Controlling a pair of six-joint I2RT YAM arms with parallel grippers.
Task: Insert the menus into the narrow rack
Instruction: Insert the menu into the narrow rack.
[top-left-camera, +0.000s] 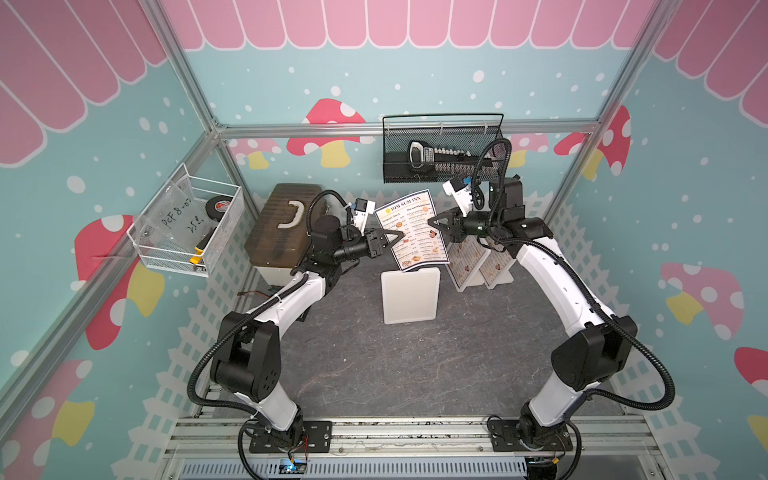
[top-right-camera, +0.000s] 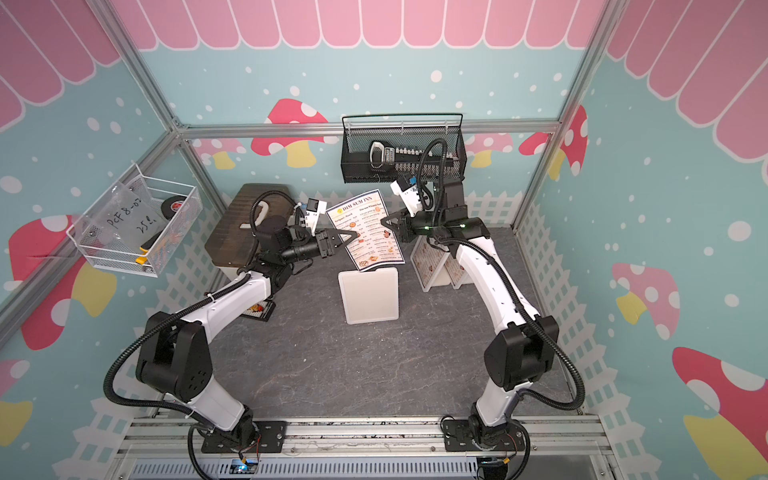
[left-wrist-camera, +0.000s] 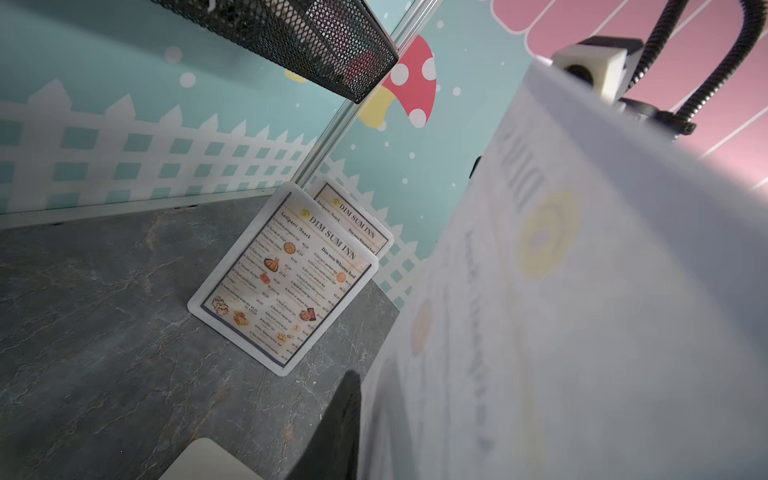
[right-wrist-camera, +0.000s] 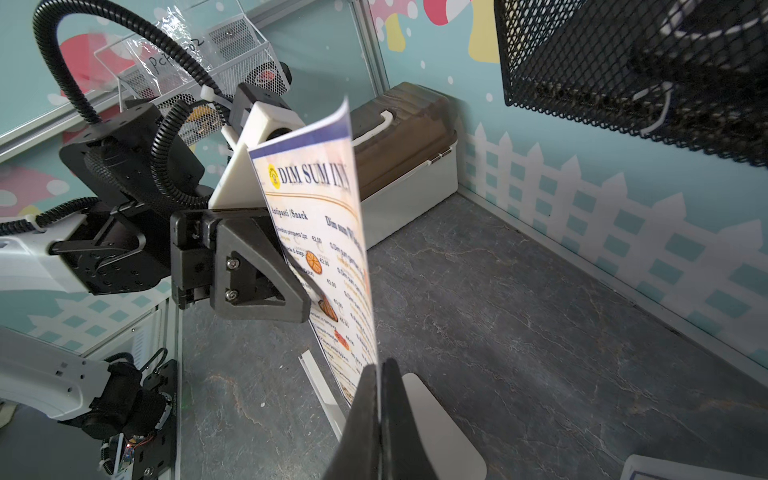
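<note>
One menu (top-left-camera: 411, 230) (top-right-camera: 365, 232) (right-wrist-camera: 324, 232) is held upright in the air between both grippers. My right gripper (top-left-camera: 430, 223) (right-wrist-camera: 380, 368) is shut on its right edge. My left gripper (top-left-camera: 401, 237) (top-right-camera: 355, 235) has its jaws close together on either side of the left edge; I cannot tell whether they pinch it. The menu's lower edge hangs just over an empty white rack (top-left-camera: 409, 297) (top-right-camera: 370, 297) (right-wrist-camera: 436, 424) at the table's middle. Two more menus (left-wrist-camera: 286, 282) (left-wrist-camera: 357, 224) stand in white racks (top-left-camera: 465, 266) (top-left-camera: 496, 266) under my right arm.
A brown-lidded white box (top-left-camera: 282, 226) sits at the back left behind my left arm. A black mesh basket (top-left-camera: 442, 149) hangs on the back wall above the menu. A white wire basket (top-left-camera: 187, 224) hangs on the left wall. A small flat item (top-right-camera: 259, 309) lies under the left arm.
</note>
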